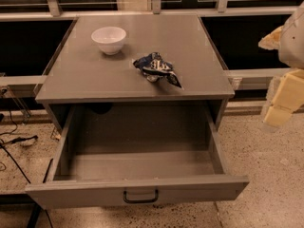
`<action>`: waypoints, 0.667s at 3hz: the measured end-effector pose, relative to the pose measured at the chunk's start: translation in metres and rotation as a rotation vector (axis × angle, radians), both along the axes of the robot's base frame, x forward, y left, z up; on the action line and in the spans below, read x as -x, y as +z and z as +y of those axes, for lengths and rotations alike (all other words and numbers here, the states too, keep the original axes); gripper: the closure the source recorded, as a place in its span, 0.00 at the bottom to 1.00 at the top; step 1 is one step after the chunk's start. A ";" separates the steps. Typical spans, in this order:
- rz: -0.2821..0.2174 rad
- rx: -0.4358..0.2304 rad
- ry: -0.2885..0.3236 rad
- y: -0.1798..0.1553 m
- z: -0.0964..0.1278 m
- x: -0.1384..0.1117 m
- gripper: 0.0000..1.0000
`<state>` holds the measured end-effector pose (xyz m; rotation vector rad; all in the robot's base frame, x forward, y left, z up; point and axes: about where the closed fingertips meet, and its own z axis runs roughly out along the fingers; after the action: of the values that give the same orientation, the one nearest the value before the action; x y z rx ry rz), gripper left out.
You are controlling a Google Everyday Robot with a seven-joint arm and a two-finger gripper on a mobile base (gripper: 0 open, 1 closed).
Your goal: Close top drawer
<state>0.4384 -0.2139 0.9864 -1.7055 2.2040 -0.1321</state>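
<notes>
Gripper (285, 96) hangs at the right edge, well apart from the cabinet (85, 82) (wide open). Top drawer (199, 186) stands pulled far out; best to meet its front near the handle (140, 196) with 1 straight, level push.

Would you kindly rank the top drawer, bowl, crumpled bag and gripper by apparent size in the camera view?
Largest: top drawer
gripper at right edge, cropped, unsure
Smallest: white bowl and crumpled bag, roughly alike

Dim warm overhead light; top drawer (137, 171) interior shadowed at back; gripper (284, 99) lit at right edge.
</notes>
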 end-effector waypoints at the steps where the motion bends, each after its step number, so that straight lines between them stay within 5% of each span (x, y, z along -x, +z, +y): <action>1: -0.007 -0.004 0.001 -0.003 0.002 0.002 0.00; 2: -0.013 -0.038 -0.013 -0.014 0.004 0.008 0.00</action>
<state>0.4301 -0.2098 0.9720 -1.6663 2.1946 -0.1037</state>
